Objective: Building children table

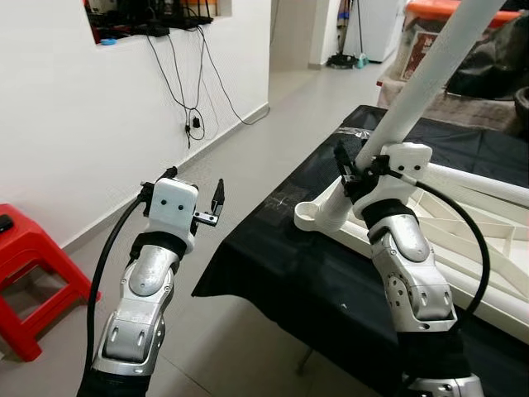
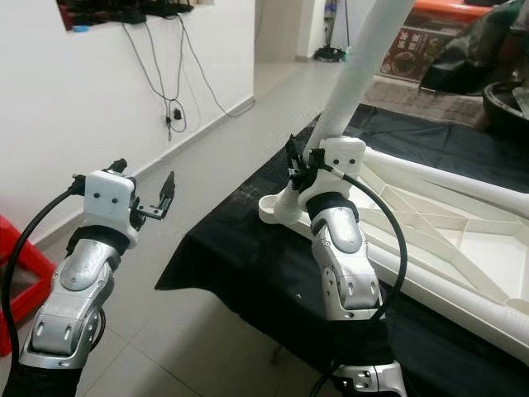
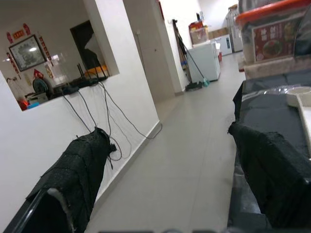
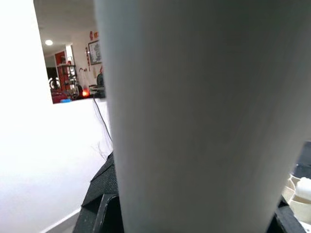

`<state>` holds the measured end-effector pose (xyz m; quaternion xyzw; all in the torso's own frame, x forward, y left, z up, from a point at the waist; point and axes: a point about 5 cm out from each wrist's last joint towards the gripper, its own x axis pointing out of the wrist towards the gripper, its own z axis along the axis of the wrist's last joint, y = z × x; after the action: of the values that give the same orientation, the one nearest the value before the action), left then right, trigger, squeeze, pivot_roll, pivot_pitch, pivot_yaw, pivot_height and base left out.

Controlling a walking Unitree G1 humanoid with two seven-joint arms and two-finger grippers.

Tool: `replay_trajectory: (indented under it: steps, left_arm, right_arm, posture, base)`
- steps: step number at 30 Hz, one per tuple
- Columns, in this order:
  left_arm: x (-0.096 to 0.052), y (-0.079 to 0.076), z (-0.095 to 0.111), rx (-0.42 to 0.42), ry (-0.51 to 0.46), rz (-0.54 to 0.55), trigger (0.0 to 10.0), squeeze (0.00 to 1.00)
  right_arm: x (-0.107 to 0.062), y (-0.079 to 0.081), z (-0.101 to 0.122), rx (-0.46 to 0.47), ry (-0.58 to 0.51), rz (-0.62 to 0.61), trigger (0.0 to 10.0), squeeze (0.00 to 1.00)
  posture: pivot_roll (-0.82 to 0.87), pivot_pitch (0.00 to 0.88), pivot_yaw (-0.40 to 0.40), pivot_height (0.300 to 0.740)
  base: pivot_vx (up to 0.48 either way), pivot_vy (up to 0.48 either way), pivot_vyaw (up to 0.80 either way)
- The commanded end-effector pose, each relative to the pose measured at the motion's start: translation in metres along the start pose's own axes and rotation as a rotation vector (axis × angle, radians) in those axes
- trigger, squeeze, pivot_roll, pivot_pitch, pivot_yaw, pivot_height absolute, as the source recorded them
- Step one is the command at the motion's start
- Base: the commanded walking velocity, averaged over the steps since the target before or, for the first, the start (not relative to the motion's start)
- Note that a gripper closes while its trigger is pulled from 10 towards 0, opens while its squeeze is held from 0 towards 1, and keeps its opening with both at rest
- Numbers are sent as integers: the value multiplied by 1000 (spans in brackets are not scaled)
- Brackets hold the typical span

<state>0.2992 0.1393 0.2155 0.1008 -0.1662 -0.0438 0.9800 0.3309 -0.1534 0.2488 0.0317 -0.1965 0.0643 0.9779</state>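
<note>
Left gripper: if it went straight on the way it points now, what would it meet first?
Probably nothing close: the left gripper is open, aimed down open floor between the white wall and the black-covered table.

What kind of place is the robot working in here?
Probably a lived-in home: a tiled floor runs down a hallway, a red plastic stool stands by the wall, and a mop leans far off.

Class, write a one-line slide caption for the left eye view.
Right gripper holds a white table leg at the upturned tabletop's corner socket; left gripper waits open.
</note>
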Motion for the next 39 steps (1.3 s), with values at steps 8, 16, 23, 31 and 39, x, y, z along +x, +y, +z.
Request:
replay_trajectory:
  steps: [8,16,23,31,39]
  left_arm:
    - [-3,-2,-7,2,20,-1,10000,0]
    - [-4,-3,-10,8,31,-1,10000,0]
    - [-4,-2,-10,-1,21,4,10000,0]
    - [-3,-2,-10,-12,28,5,10000,0]
    - [-4,-1,-12,-20,35,5,10000,0]
  right_arm:
    - [2,5,4,-5,-34,8,10000,0]
    - [3,5,4,-7,-39,4,10000,0]
    - [3,4,4,-13,-39,3,10000,0]
    - [3,4,4,-13,-40,1,10000,0]
    - [4,3,4,-10,-38,-2,10000,0]
  posture:
    - [31,67,-13,740]
    - [32,68,-15,740]
    - [32,69,-15,740]
    - [32,70,-12,740]
    - [32,73,-17,740]
  base:
    - [303,0,0]
    - [302,0,0]
    - [220,0,0]
    - [0,0,0]
    - [0,0,0]
